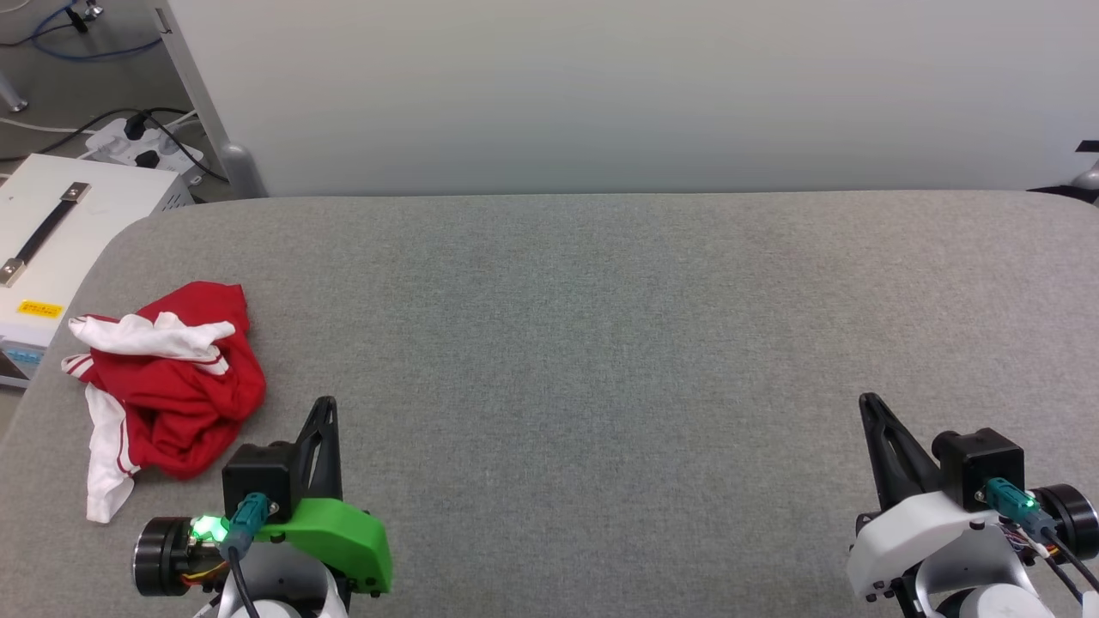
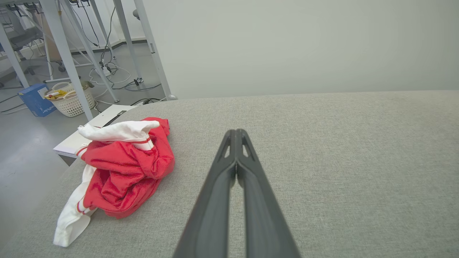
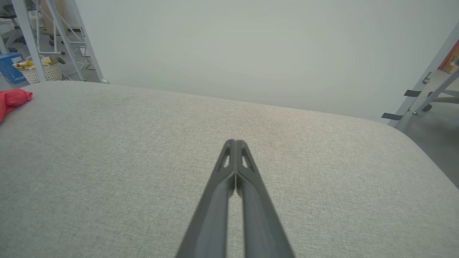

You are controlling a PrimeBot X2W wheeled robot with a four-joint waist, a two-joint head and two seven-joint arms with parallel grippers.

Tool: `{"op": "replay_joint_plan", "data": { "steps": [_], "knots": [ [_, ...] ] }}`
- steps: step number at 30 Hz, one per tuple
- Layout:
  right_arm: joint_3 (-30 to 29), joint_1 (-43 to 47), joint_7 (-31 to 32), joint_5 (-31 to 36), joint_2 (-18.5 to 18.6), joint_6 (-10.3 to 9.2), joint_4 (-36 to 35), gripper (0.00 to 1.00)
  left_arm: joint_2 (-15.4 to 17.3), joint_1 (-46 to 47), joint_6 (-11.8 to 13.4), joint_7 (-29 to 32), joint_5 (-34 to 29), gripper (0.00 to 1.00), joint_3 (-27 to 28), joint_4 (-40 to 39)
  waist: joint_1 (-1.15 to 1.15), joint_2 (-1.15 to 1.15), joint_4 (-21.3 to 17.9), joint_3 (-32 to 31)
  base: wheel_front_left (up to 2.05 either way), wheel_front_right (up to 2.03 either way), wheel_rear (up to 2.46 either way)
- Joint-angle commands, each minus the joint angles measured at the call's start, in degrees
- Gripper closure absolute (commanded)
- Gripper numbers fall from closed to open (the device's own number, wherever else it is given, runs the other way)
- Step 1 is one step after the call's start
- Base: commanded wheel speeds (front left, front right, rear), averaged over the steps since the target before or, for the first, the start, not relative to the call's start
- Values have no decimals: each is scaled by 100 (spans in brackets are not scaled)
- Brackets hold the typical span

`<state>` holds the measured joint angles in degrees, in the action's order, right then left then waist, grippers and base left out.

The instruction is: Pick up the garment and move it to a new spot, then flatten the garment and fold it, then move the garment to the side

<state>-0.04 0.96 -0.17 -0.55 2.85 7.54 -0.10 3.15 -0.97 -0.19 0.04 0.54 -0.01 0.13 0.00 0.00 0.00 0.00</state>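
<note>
Left gripper [image 1: 324, 410] is closed, fingers pressed flat together with nothing between them. Right gripper [image 1: 869, 405] is the same, closed and empty. Both sit at the near edge of the table [image 1: 618, 343], one toward its left side and one toward its right, fingers pointing at the far edge. Neither touches the grey fabric top.

Garment [image 1: 176, 390] is on the table, in the near-left quarter, close to the left edge. It's a crumpled heap with the red body bunched up, neither flat nor folded. One white sleeve [image 1: 159, 336] lies across the top of the heap. A second white sleeve [image 1: 107, 468] trails toward the table's near edge, with red-and-white striped trim showing on it. Left gripper is between the heap and the table's middle, just beside the cloth but apart from it. Right gripper is well apart, across the table.

Containers, all off the table:
- White case [image 1: 81, 232] with a black strap handle and a yellow label sits against the table's left edge; contents not visible.
- White lattice basket [image 2: 71, 104] is on the floor beyond the table's far-left corner, with yellow items inside, too small to identify.
- Blue box [image 2: 34, 102] is just beside the basket, on the side away from the table; contents hidden.
- White power strip [image 1: 142, 148] is on the floor past the far-left corner, with black plugs in it.
</note>
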Motion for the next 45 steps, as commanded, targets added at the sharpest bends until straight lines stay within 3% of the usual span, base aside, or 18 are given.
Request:
{"op": "replay_joint_plan", "data": {
  "steps": [1, 39, 40, 45],
  "knots": [
    [4, -96, 17, 55, 3, -5, 10, 100, -27, 97, 19, -4, -54, 100, 1, -13, 0, 0, 0, 0, 0, 0, 0],
    [4, -96, 17, 55, 3, -5, 10, 100, -27, 97, 19, -4, -54, 100, 1, -13, 0, 0, 0, 0, 0, 0, 0],
    [0, 1, -1, -3, 0, 0, -1, 0, 0, -2, -1, -1, 2, 0, 1, 0, 0, 0, 0, 0, 0, 0, 0],
    [-14, 3, -23, -22, 0, 0, -2, 0, 1, -2, 18, -24, 7, 0, -14, 4, 0, 0, -1, 3, 0, 0, 0]
  ]
}}
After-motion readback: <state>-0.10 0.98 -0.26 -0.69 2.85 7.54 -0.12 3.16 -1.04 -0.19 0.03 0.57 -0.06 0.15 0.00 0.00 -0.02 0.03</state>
